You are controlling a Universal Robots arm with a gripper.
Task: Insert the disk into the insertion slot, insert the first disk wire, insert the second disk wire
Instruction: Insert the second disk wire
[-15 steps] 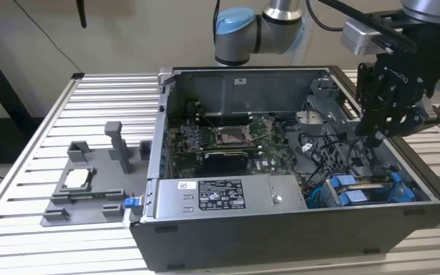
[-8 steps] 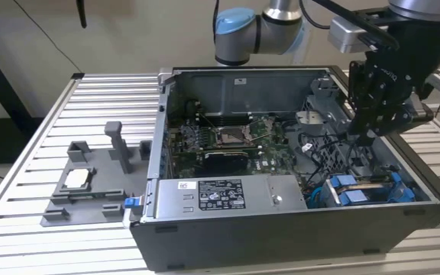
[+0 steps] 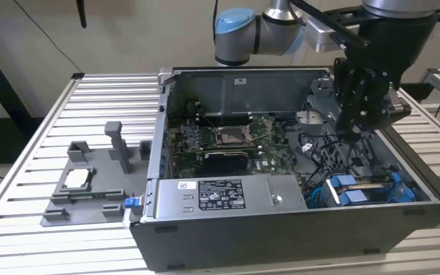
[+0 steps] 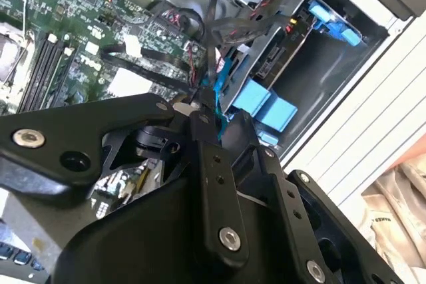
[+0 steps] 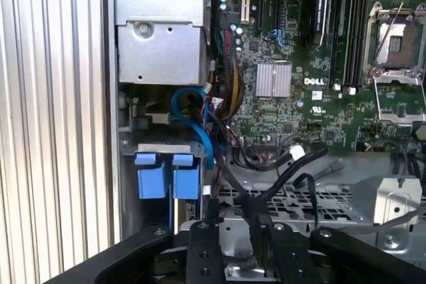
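disk (image 3: 355, 195) sits in insertion slot (image 4: 321, 70) inside case (image 3: 281, 236); pincer (image 4: 202, 106) pinches a black wire (image 4: 210, 38).

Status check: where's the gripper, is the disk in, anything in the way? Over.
Gripper above the open case, over loose wires. Disk sits in insertion slot, blue tabs showing. Wires crowd close beside the disk.

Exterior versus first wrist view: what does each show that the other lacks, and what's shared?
Exterior view adds the grey plastic fixture tray with upright posts and the arm's blue-capped joint. First wrist view adds a yellow wire bundle. Both share the silver power-supply box, the green motherboard and the disk in its bright blue plastic carrier.
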